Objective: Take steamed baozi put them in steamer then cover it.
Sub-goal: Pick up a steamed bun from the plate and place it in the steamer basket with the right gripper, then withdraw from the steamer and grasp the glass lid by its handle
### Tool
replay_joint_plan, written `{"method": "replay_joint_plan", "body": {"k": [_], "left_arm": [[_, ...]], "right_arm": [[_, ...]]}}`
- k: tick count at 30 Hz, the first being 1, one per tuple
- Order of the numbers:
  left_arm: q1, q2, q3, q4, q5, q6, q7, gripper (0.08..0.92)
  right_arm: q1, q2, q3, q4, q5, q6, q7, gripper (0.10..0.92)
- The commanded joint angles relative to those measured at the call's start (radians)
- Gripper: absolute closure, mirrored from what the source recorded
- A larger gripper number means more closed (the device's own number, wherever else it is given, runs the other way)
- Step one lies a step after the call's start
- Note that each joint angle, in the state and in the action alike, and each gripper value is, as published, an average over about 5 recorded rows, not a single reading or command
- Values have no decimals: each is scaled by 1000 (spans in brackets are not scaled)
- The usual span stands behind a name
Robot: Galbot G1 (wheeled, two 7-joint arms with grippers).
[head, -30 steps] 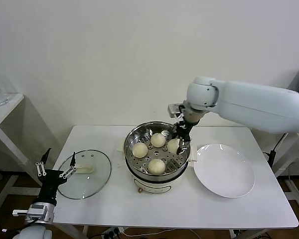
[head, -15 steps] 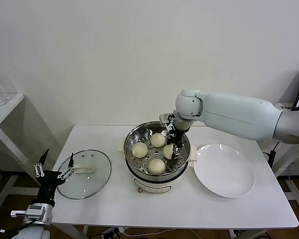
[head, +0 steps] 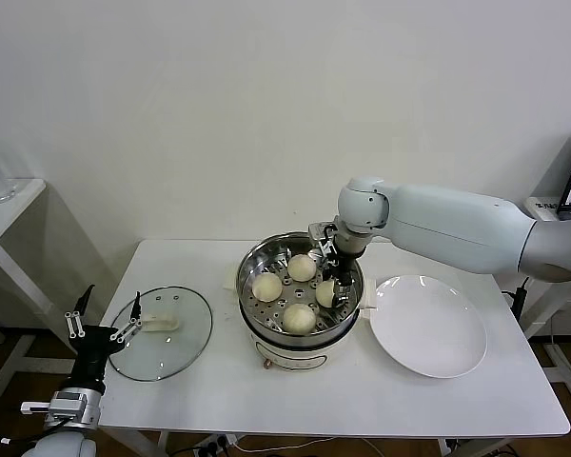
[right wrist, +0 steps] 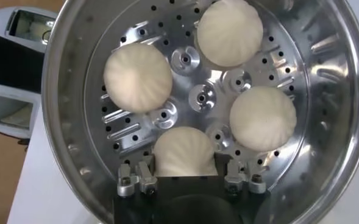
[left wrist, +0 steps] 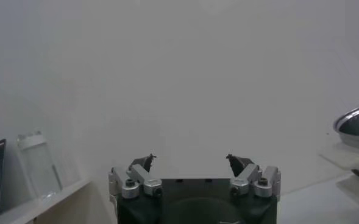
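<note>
You can't see the right pincer's fingertips behind the nearest baozi in its wrist view, where the steamer's rim runs off the edges, while the left wrist view clips the steamer too.

White-shelled right arm, black gripper with silver screws

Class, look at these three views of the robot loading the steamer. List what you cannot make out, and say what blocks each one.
1. Right wrist view: the near side of the fourth baozi is hidden by the right gripper body.
2. Head view: whether that gripper grips the bun or has let go; too small.
3. Left wrist view: the steamer is cut off by the picture edge.
4. Left wrist view: the cover is out of view below the left gripper.
</note>
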Motion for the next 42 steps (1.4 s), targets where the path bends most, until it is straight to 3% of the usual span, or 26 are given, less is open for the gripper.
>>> {"method": "replay_joint_plan", "body": {"k": [1,8,17,22,24,32,36,42], "left_arm": [[1,0,-1,-2,0,0,0,177],[3,-1,-1,-3,1,0,0,177],[2,4,0,-16,3,11,-3,177],[3,11,-3,-44,-13,55,-9,177],[1,14,-8,-56,-29,78,-11,177],[-20,32,-45,-64,-57,113,-33,177],[-20,46,-51,-65,-57,104,-38,177],[-24,45,-22,-35,-15,28,-28,177]], "right_arm": [[-9,-1,1,4,-8,1,-2,349],[19,-37,60,19,44,2,-8,219],[77,-231,239,83,126,9,-44,203],[-62,-402,442,167,162,58,28,203],[-159,-469,562,208,200,115,127,203],[-821,-655,1108,442,412,424,810,203],[-1261,-598,1505,546,407,476,979,203],[-1681,-350,1866,641,316,535,1125,203]]}}
